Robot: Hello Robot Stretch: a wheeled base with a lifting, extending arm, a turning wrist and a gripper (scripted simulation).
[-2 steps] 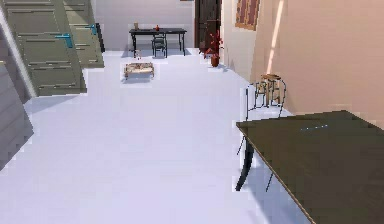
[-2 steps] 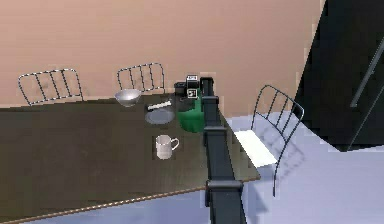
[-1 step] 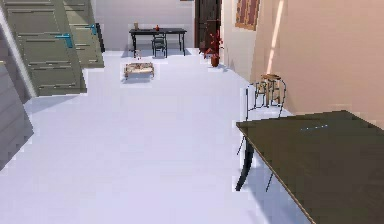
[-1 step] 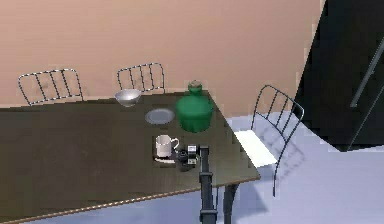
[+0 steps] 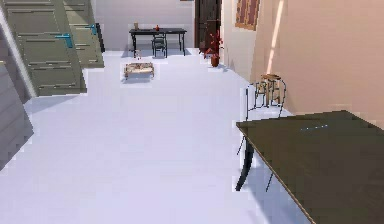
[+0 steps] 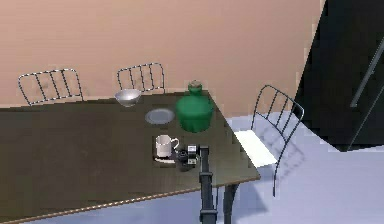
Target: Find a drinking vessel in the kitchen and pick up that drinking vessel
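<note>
A white mug (image 6: 166, 145) stands on a small dark saucer on the dark tabletop (image 6: 60, 160) in the arm side view. The arm (image 6: 207, 190) rises from the bottom edge, and the gripper (image 6: 181, 156) sits just right of the mug, near the table's front right part. Since the mug rests on the table by the fingers, I cannot tell whether the gripper holds anything. The same dark table (image 5: 330, 160) fills the forward view's lower right corner.
On the table stand a green jug (image 6: 193, 110), a grey plate (image 6: 159, 116) and a metal bowl (image 6: 127, 97). Wire chairs (image 6: 272, 125) ring it. Ahead lie open pale floor, a low stool (image 5: 138, 69), a far table (image 5: 157, 35), a red plant (image 5: 213, 45) and grey-green doors (image 5: 45, 45).
</note>
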